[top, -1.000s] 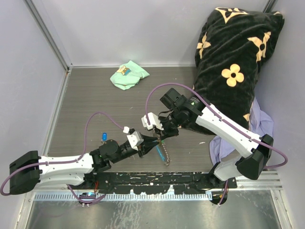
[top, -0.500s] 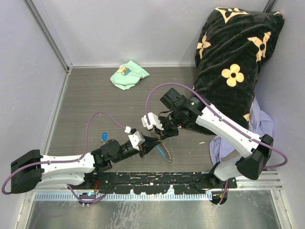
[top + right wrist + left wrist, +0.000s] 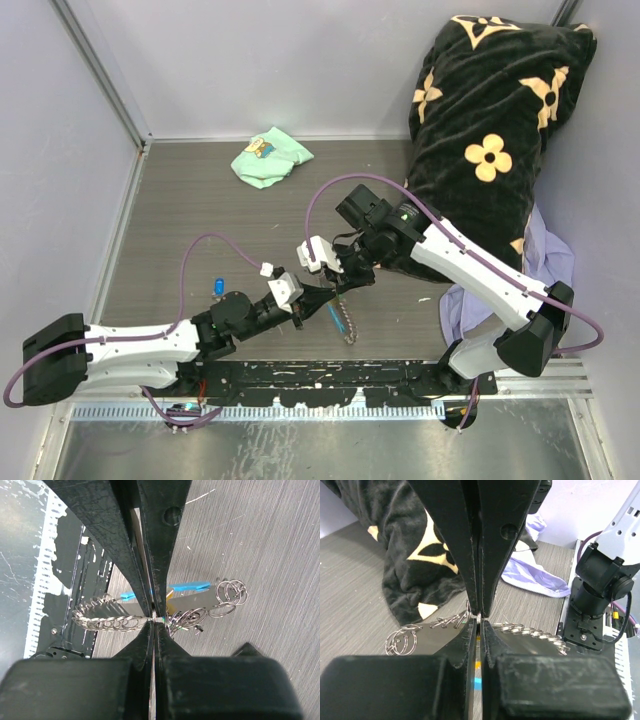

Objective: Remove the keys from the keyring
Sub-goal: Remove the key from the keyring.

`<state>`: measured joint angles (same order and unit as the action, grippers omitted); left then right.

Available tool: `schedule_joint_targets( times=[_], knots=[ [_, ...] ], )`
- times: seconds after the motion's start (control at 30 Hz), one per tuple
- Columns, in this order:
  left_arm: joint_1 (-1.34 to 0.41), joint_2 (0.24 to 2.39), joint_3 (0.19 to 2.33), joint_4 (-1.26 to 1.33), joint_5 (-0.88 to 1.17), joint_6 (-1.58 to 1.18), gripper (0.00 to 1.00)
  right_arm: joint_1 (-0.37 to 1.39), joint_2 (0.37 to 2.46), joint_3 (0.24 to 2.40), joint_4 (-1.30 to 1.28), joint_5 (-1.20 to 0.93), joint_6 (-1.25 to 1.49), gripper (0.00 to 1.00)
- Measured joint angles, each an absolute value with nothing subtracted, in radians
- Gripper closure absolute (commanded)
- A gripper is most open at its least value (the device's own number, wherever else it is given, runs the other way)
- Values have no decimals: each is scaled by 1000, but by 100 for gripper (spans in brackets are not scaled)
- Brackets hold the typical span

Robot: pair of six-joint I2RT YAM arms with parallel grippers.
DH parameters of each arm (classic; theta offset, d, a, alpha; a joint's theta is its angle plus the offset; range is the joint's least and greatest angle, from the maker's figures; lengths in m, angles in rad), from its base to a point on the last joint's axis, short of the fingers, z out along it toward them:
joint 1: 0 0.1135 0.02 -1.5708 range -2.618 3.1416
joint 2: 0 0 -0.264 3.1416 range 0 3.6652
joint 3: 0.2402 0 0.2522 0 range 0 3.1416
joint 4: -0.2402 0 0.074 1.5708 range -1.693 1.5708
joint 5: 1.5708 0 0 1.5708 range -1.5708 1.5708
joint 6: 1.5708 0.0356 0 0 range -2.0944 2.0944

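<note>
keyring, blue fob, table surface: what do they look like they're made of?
Keyring: chain and split rings look like bare metal, silvery with bright glints.
Fob: likely plastic; flat sky-blue, matte, no glints.
Table: grey wood-grain, probably laminate; fine straight streaks, low sheen.

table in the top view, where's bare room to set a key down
Free: the left stretch between mint cloth and loose blue key; the far strip between that cloth and black blanket. Crowded: centre, where left gripper and right gripper pinch the keyring; right side under the blanket.
</note>
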<state>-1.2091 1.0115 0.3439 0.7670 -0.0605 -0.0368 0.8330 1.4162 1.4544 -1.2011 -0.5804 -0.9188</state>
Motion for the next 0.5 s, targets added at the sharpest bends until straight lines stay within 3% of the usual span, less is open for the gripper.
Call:
schedule_joint_targets(
  times=[0.1, 0.5],
  knots=[
    [-1209, 1011, 344, 769, -65, -36, 100, 833, 1416, 1454, -1203, -583, -919, 95],
    [-1209, 968, 344, 725, -43, -29, 100, 757, 1396, 1436, -1189, -705, -921, 65]
  ],
)
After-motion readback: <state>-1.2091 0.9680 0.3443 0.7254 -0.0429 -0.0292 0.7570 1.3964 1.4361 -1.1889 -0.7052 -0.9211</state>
